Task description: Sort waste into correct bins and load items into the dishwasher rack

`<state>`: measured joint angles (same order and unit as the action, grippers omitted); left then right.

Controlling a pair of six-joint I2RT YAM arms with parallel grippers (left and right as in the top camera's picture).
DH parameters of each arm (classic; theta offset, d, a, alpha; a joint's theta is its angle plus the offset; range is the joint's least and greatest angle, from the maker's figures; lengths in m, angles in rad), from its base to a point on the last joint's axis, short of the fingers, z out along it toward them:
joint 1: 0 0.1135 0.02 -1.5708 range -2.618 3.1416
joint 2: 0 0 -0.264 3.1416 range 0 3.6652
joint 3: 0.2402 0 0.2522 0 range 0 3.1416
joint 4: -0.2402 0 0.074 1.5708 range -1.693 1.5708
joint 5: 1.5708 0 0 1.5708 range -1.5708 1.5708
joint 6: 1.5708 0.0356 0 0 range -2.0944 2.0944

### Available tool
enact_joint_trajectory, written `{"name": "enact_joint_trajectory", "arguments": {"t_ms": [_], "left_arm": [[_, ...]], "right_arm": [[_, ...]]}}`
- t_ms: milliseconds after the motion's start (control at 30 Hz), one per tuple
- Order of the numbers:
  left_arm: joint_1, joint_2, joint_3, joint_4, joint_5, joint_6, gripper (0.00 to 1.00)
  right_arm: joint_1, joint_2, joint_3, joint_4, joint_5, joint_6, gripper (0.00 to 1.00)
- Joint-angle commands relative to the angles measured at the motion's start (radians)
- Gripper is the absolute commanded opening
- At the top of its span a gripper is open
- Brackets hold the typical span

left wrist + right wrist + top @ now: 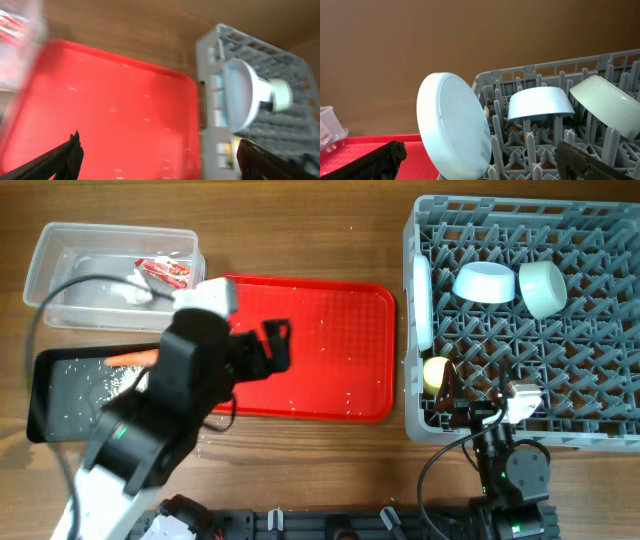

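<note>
The grey dishwasher rack (600, 430) at the right holds the white plate (422, 302) on edge, the light blue bowl (485, 282), the pale green bowl (543, 287) and the yellow cup (436, 373). The clear tub (50, 255) holds the red-and-white wrapper (165, 272) and white tissue (130, 293). The black tray (60, 415) holds the carrot (132, 359) and crumbs (110, 380). My left gripper (275, 345) (160, 150) is open and empty over the red tray. My right gripper (470, 402) (485, 162) is open and empty at the rack's front left corner, near the plate (452, 125). The spoon is not visible.
The flat red tray (330, 360) lies between the bins and the rack, with a few small specks on it. Bare wooden table lies behind the red tray and the tub. My left arm covers part of the black tray and the red tray's left edge.
</note>
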<state>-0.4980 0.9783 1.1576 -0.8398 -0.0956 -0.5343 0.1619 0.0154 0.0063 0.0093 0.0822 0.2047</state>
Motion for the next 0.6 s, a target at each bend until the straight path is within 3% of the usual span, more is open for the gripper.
{"name": "enact_joint_trajectory", "arguments": {"t_ms": [0,100,200,300,400,567], "left_arm": [[0.001,-0.043,-0.002,-0.047,-0.138,0.173,1.00],[0.001,-0.035,-0.031,-0.030,-0.162,0.220,1.00],[0.034,-0.074,-0.119,0.092,-0.175,0.243,1.00],[0.188,-0.240,-0.338,0.324,0.019,0.243,1.00],[0.335,-0.389,-0.529,0.445,0.175,0.245,1.00],[0.429,-0.642,-0.790,0.586,0.289,0.414,1.00]], "right_arm": [[-0.003,-0.006,-0.001,0.006,-0.013,0.007,1.00],[-0.003,-0.006,-0.001,0.005,-0.013,0.007,1.00],[-0.003,-0.006,-0.001,0.006,-0.013,0.007,1.00],[-0.003,-0.006,-0.001,0.005,-0.013,0.007,1.00],[-0.003,-0.006,-0.001,0.005,-0.013,0.007,1.00],[-0.003,-0.006,-0.001,0.005,-0.013,0.007,1.00]]}}
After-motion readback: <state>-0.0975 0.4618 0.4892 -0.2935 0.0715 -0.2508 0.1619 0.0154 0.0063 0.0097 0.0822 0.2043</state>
